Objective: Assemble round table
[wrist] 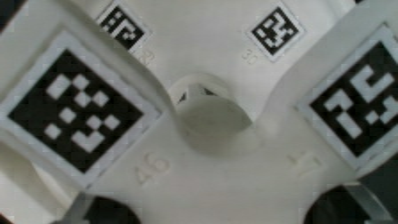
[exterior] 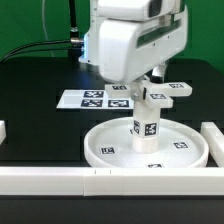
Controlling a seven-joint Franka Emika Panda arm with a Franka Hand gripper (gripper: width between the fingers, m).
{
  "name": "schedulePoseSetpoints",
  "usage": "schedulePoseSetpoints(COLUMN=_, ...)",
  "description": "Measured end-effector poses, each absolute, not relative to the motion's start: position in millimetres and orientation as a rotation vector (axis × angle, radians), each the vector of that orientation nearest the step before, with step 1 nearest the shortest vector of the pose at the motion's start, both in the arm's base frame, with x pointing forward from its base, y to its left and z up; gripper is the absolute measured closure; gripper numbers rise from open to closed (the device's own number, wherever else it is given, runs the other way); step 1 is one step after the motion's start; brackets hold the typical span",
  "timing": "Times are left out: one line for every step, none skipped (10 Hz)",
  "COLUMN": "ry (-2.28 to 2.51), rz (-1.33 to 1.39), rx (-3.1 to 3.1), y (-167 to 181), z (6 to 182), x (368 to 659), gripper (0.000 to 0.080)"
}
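Note:
The large rimmed disc (exterior: 100, 150) lies flat at the front of the table. The short cylinder (exterior: 146, 125) stands upright on its central hub and carries square tags. The cross-shaped piece (exterior: 172, 91) sits on top of the cylinder, held level. My gripper (exterior: 145, 88) comes down from above and is shut on it. In the wrist view the cross-shaped piece (wrist: 205, 120) fills the picture, showing the notch between two tagged arms. Its centre sits in my gripper (wrist: 222, 212), with a dark fingertip (wrist: 103, 212) on each side. The cylinder is partly hidden there.
The marker board (exterior: 85, 98) lies behind the disc. A long white bar (exterior: 60, 180) runs along the front edge. Another bar (exterior: 214, 140) stands at the exterior view's right, and a bar end (exterior: 3, 130) shows at its left.

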State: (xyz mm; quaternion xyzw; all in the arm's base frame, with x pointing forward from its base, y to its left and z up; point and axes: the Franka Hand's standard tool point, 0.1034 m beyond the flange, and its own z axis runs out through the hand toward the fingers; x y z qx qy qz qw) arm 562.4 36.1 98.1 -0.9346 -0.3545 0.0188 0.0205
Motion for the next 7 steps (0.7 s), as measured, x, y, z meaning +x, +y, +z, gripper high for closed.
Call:
schedulePoseSetpoints(ry=-0.912, rz=0.062, rx=-2.963, y=40.1, z=97.9, x=562.1, gripper=0.0354)
schedulePoseSetpoints(ry=-0.718, rz=0.065, rx=-3.019, y=41.0, z=98.2, x=562.2, gripper=0.0354)
schedulePoseSetpoints(ry=-0.556, rz=0.063, rx=-3.057, y=41.5, z=98.3, x=562.7, gripper=0.0354)
schedulePoseSetpoints(ry=-0.432, rz=0.053, rx=-3.081, y=42.1, z=98.9, x=564.0, gripper=0.0354)
schedulePoseSetpoints(ry=-0.325, rz=0.056, rx=-3.096, y=40.7, z=98.5, x=563.9, gripper=0.0354)
schedulePoseSetpoints(ry=-0.238, rz=0.057, rx=-3.104, y=40.9, z=98.5, x=563.9, gripper=0.0354)
schedulePoseSetpoints(ry=-0.102, rz=0.057, rx=-3.113, y=41.0, z=98.6, x=564.1, gripper=0.0354)
